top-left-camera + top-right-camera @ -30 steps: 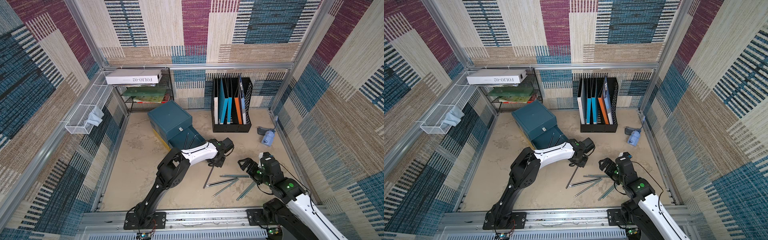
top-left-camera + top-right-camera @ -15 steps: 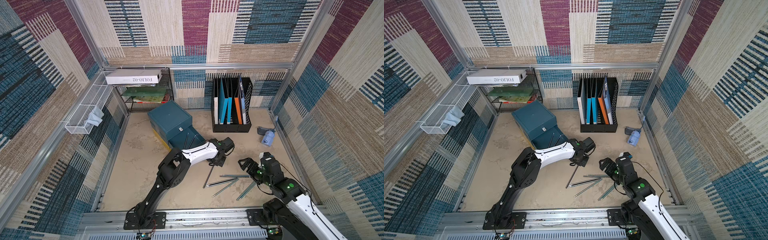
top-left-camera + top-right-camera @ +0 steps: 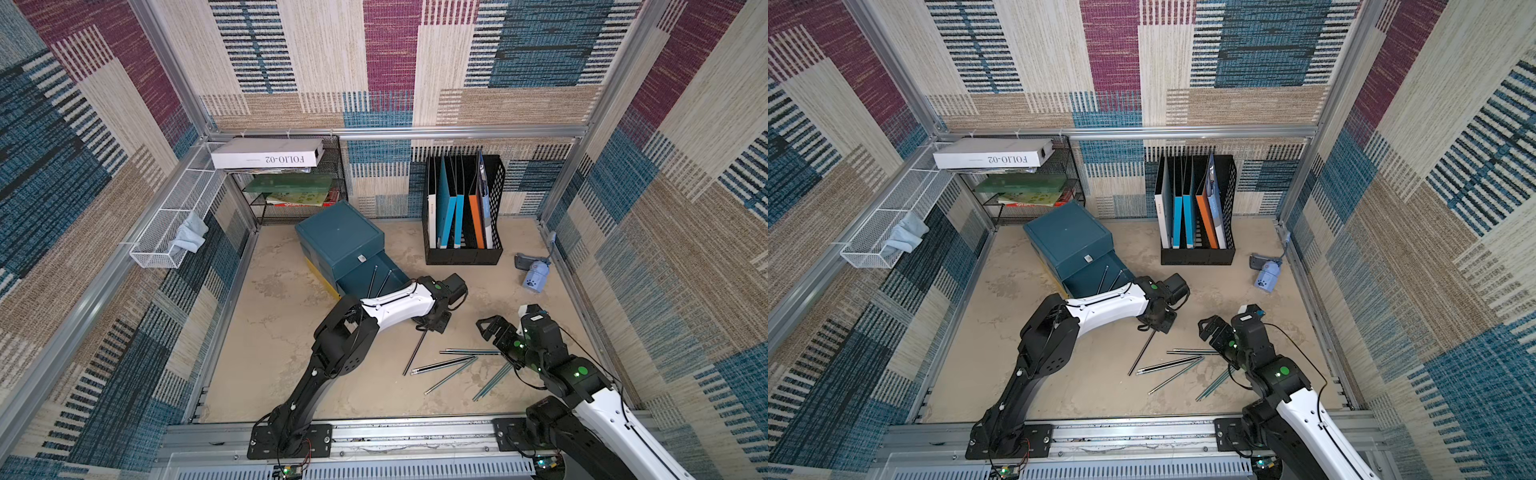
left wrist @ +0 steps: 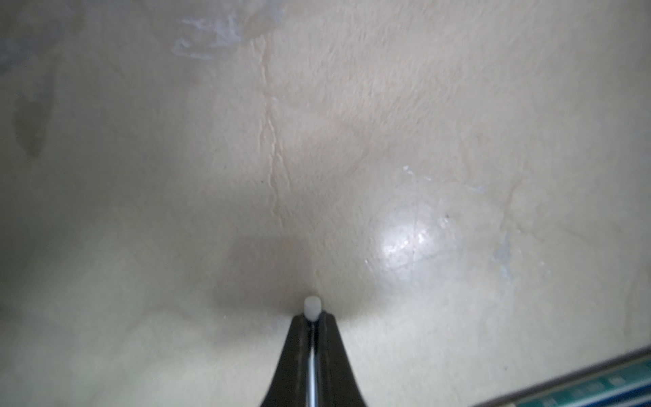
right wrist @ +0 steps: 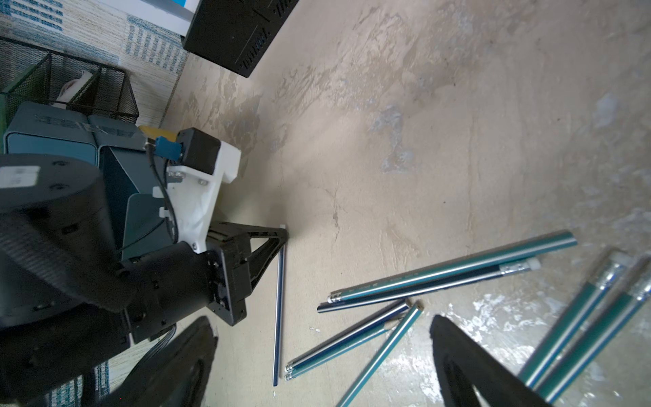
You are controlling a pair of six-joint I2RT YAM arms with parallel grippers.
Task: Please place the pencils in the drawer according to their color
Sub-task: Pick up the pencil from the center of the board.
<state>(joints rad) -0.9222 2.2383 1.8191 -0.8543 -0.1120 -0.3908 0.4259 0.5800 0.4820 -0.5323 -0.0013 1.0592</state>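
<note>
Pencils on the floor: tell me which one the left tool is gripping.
The dark pencil lying apart from the rest: its eraser end is pinched in the shut left tool. The other pencils lie loose, clustered near the open right tool.

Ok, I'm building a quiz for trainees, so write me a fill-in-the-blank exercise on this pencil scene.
The left gripper is ____ on the eraser end of a thin dark pencil lying on the beige tabletop. The right gripper hangs with jaws ____ over loose teal pencils. The pulled-out drawer of the teal-blue cabinet shows ____ dark pencils inside.
Missing words: shut; open; two.
</note>
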